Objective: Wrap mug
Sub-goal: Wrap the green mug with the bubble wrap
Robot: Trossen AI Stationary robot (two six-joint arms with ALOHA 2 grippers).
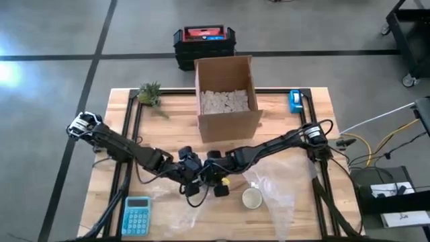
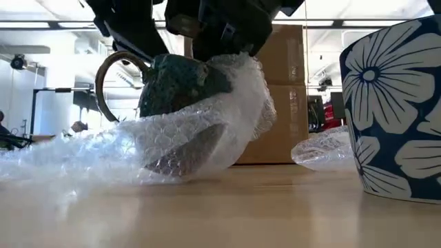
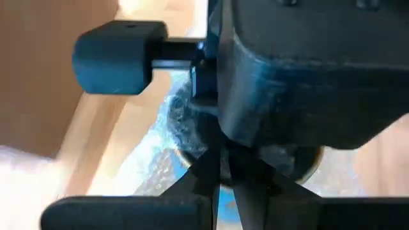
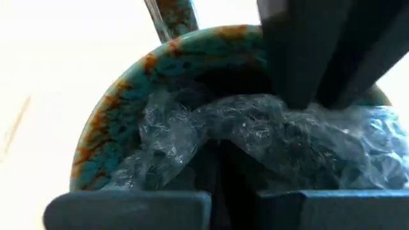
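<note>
Wooden table [image 1: 282,117]: teal mug [image 2: 180,81] held near front-centre, bubble wrap [image 2: 138,148] being tucked in. Right gripper [image 1: 220,185] pinches wrap; left gripper [image 1: 193,187] is closed. Wrap should be kept taut.

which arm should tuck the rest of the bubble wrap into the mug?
Right, probably. The right gripper sits directly over the teal mug mouth, with bubble wrap already bunched inside. The left gripper is over the mug mouth too.

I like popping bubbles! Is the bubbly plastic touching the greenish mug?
Touching. The low view shows the clear bubble wrap draped over the teal glazed mug; the right wrist view shows it stuffed inside the rim.
</note>
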